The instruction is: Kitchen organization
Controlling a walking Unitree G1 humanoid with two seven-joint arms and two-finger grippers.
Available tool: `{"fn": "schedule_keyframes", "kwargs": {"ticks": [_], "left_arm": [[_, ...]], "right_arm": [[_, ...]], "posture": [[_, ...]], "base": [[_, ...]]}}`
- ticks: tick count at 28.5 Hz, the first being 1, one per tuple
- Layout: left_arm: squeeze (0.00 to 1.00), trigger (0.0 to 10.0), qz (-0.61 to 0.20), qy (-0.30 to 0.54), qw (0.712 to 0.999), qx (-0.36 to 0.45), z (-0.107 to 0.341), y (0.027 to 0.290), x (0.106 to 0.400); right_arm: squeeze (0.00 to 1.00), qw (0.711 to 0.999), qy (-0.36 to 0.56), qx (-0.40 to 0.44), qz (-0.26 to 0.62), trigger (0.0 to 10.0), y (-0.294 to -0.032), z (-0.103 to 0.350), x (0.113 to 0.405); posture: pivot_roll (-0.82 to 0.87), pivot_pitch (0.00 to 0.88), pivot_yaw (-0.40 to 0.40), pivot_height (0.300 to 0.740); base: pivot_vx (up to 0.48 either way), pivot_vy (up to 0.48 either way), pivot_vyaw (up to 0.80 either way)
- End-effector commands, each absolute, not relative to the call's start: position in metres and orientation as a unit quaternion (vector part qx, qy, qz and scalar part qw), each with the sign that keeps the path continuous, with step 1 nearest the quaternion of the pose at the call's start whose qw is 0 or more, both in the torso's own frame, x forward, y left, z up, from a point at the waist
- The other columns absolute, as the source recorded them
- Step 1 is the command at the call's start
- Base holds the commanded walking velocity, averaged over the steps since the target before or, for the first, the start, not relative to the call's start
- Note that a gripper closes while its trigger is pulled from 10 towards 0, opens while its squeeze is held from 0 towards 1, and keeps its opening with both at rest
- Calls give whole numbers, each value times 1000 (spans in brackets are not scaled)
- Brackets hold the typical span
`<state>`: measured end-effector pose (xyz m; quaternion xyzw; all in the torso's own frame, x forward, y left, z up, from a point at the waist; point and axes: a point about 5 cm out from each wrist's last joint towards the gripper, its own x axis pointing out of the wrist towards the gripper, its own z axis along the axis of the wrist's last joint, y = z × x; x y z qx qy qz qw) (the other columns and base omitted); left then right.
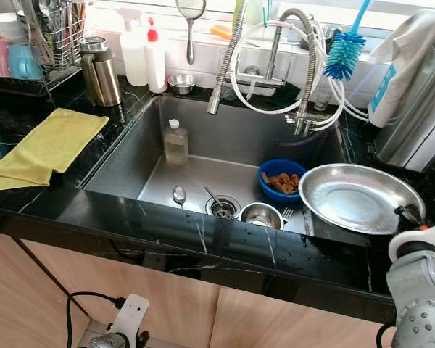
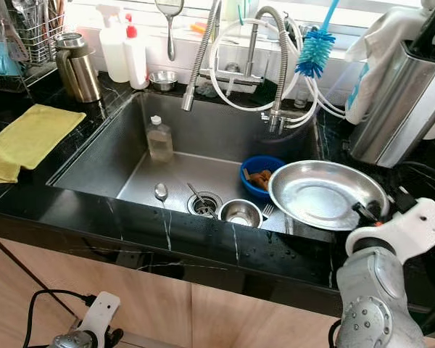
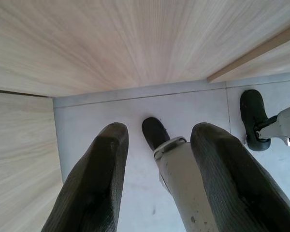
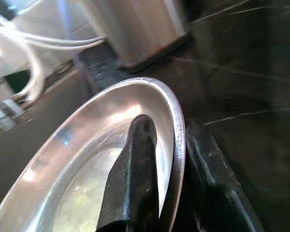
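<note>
The right gripper (image 4: pixel 171 159) is pinching the rim of the steel pan (image 1: pixel 359 196), one black finger (image 4: pixel 135 164) lying inside the pan and the other outside against the rim, so the jaws are clamped on its edge. The pan is being held tilted over the right end of the sink (image 1: pixel 130 156), its near edge overlapping the black counter (image 1: pixel 203 232) just ahead of the gripper. Just beyond the pan's far left edge, a blue bowl (image 1: pixel 275 170) with brown scraps is sitting on the sink floor. Left of the gripper, low in the sink, a small steel bowl (image 1: pixel 261 214) is standing next to the drain (image 1: pixel 222 207), with a spoon (image 1: pixel 179 194) a little further left and a bottle (image 1: pixel 176 143) against the back wall. Behind the pan, a faucet (image 1: pixel 299 65) with a coiled hose is arching over the sink, and a blue brush (image 1: pixel 344 54) is hanging near it. Far to the gripper's left, a yellow cloth (image 1: pixel 47 148) is lying on the counter.

The left gripper (image 3: pixel 157 159) is hanging by the cabinet front, pointing at the floor with its fingers (image 3: pixel 94 183) spread apart and nothing between them but the robot's own foot below.
</note>
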<state>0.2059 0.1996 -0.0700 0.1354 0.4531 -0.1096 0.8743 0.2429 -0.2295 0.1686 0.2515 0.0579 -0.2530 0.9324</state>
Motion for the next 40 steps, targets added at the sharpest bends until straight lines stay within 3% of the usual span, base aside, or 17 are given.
{"fn": "schedule_keyframes", "kwargs": {"ticks": [1, 11, 12, 20, 23, 24, 28, 32, 40], "left_arm": [[0, 10000, -109, 451, 876, 134, -70, 199, 205], [0, 10000, -110, 451, 876, 134, -71, 199, 204], [0, 10000, -111, 451, 876, 135, -71, 199, 204], [0, 10000, -108, 449, 877, 131, -70, 197, 206], [0, 10000, -108, 449, 877, 131, -70, 197, 206], [0, 10000, -104, 448, 879, 127, -70, 196, 206], [0, 10000, -100, 447, 881, 122, -71, 195, 206], [0, 10000, -97, 447, 881, 120, -71, 195, 206], [0, 10000, -94, 445, 883, 117, -70, 195, 207]], "right_arm": [[0, 937, 40, 261, -227, 0, -222, 175, 249], [0, 949, 44, 246, -192, 0, -217, 177, 267], [0, 955, 54, 229, -179, 10000, -216, 175, 273], [0, 979, 60, 145, -126, 10000, -224, 180, 323], [0, 980, 60, 143, -121, 10000, -224, 180, 325], [0, 987, 70, 111, -94, 10000, -222, 180, 343], [0, 993, 87, 75, -5, 10000, -206, 176, 368], [0, 991, 112, 26, 67, 10000, -191, 167, 377], [0, 984, 141, -22, 107, 10000, -187, 158, 386]], "posture": [[28, 19, -99, 740], [30, 1, -96, 740], [34, 0, -95, 740], [39, 0, -98, 740], [39, 0, -98, 740], [45, 4, -108, 740], [52, 9, -119, 740], [54, 13, -120, 740], [56, 13, -122, 740]], "base": [[0, 0, 0], [0, 0, 0], [0, 0, 0], [0, 0, 0], [0, 0, 0], [0, 0, 0], [0, 0, 0], [0, 0, 0], [0, 0, 0]]}}
